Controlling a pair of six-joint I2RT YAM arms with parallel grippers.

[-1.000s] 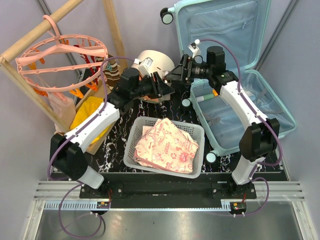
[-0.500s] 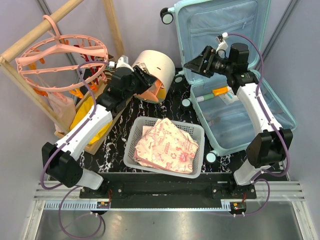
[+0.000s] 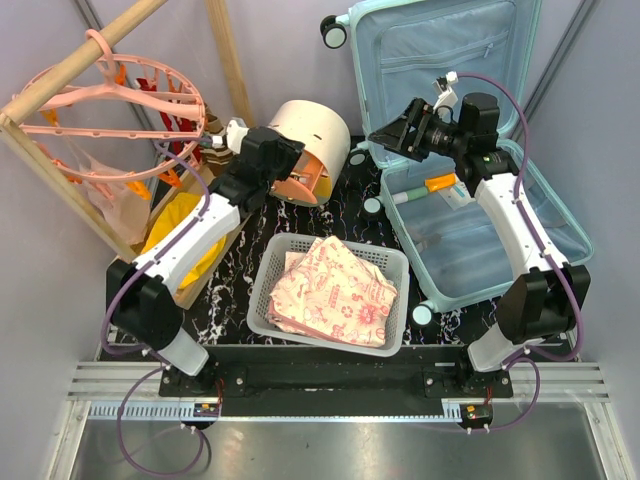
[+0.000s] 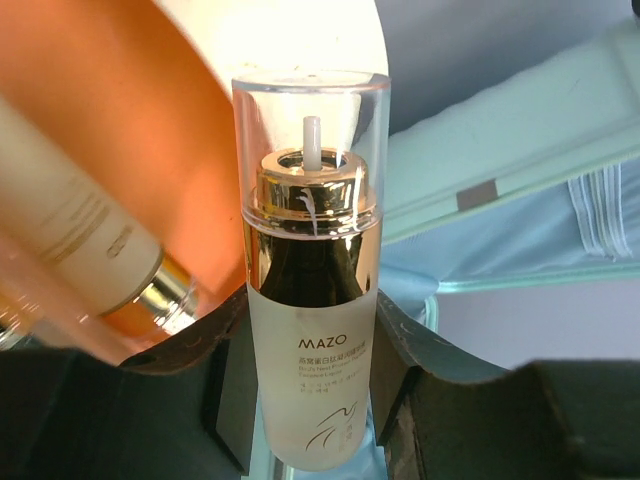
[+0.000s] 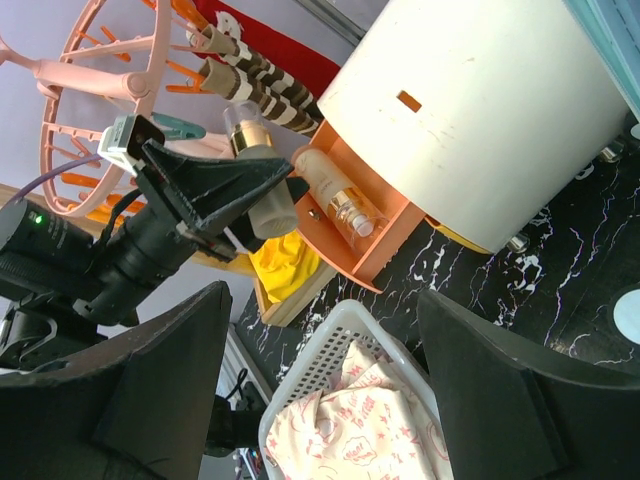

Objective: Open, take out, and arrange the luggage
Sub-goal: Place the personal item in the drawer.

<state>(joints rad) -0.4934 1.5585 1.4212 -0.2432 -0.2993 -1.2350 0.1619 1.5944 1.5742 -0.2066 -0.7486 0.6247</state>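
So the left gripper [image 4: 310, 405] is clamping a frosted pump bottle [image 4: 310, 320] between its fingers, right next to the orange drawer [image 5: 385, 255], while the right gripper [image 5: 320, 390] is hanging with fingers spread wide and empty, the open suitcase [image 3: 440, 45] lying just behind and below them.

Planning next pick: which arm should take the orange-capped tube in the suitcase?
Right. The right gripper is open, empty, beside the suitcase; the left gripper holds a pump bottle by the drawer box.
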